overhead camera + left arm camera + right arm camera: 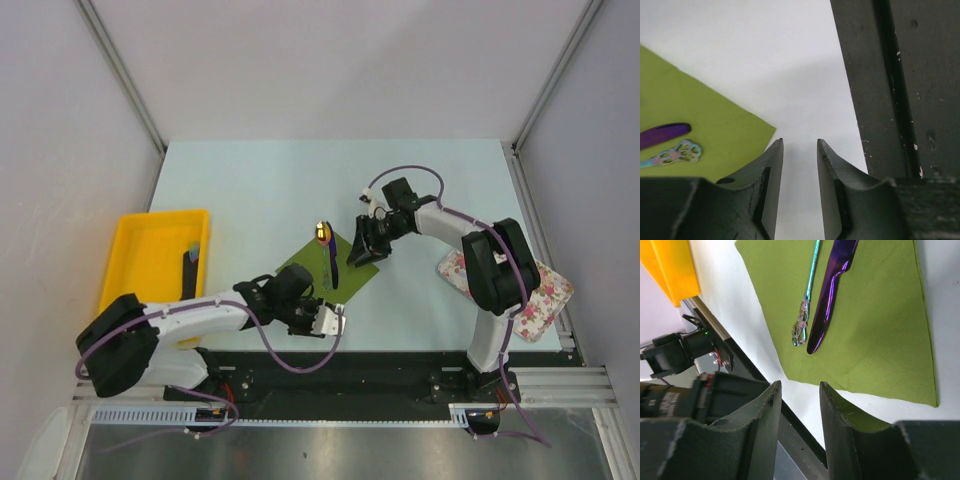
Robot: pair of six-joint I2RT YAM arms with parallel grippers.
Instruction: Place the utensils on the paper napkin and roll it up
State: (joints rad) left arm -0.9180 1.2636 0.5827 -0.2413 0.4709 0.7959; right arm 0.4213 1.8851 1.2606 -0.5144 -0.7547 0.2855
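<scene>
Looking at this, nothing is gripped on either side. The left jaws are parted a bit with only bare worktop [805, 75] seen in the gap, and the right jaws are parted about the same, empty too. The paper napkin [870, 320] is laid flat just ahead of the right jaws, one edge reaching right up to a tip, while a corner of it is found just beside the left jaws, off to their left. Two utensils are laid side by side on it: a purple knife [832, 285] and a spoon [807, 295] with a rainbow handle.

What could go wrong, probably: the paper is thin and flat on the worktop, so a corner could easily be missed by the left jaws, or only scrunched and torn if it's pinched too hard. If just one corner is lifted, the roll could be started crooked and the knife and spoon could be slid or tipped off, since they're loose. The spoon's gold head [321, 232] seems to poke past the napkin's far corner, so it may be left sticking out. Also, a dark piece [190, 268] is seen in the yellow tray [150, 255], far from both jaws. If that's a utensil, it could be left out of the roll.
</scene>
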